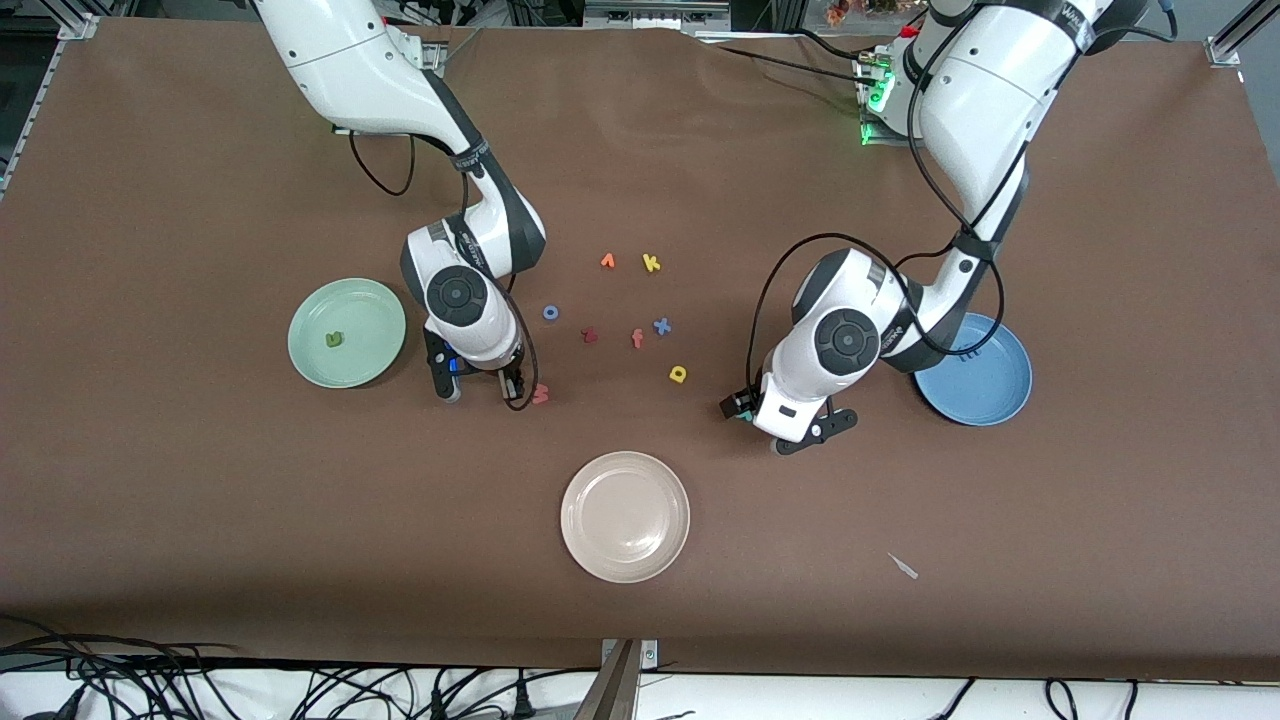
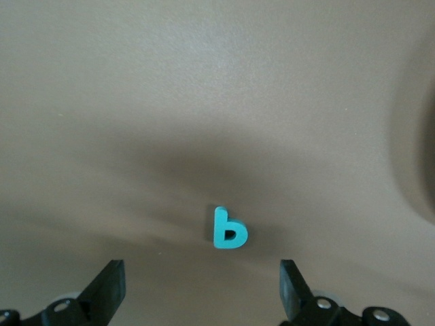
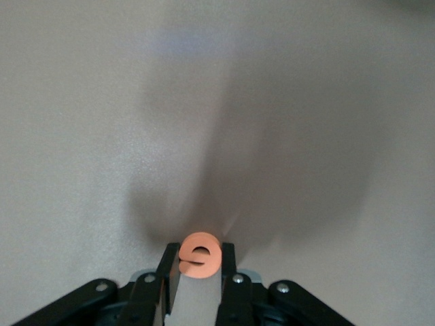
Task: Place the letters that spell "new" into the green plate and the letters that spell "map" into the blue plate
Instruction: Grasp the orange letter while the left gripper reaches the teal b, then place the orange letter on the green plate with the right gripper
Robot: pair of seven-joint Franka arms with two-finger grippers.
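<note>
- Right tool [image 3: 199, 272]: fingers closed on the orange e [image 3: 200, 256], low over the counter [image 1: 200, 520] just beside the green plate [image 1: 300, 340], on that plate's side toward the left arm's end.
- Left tool [image 2: 202, 295]: fingers wide apart, nothing held, above the teal b [image 2: 229, 229], which lies flat on the counter between them.
- Green plate: toward the right arm's end; green n [image 1: 334, 339] lies in it.
- Blue plate [image 1: 1000, 395]: toward the left arm's end, partly covered by the left arm; blue m [image 1: 968, 352] lies in it.
- Salmon-red w [image 1: 541, 394]: on the counter, just beside the right tool.
- Yellow a [image 1: 678, 374]: on the counter, between the two arms.
- Other loose letters lie mid-counter: yellow k [image 1: 651, 263], blue x [image 1: 661, 326], blue o [image 1: 550, 312], red-orange f [image 1: 637, 339].
- Beige plate [image 1: 590, 540]: nearer the front camera than the letters.
</note>
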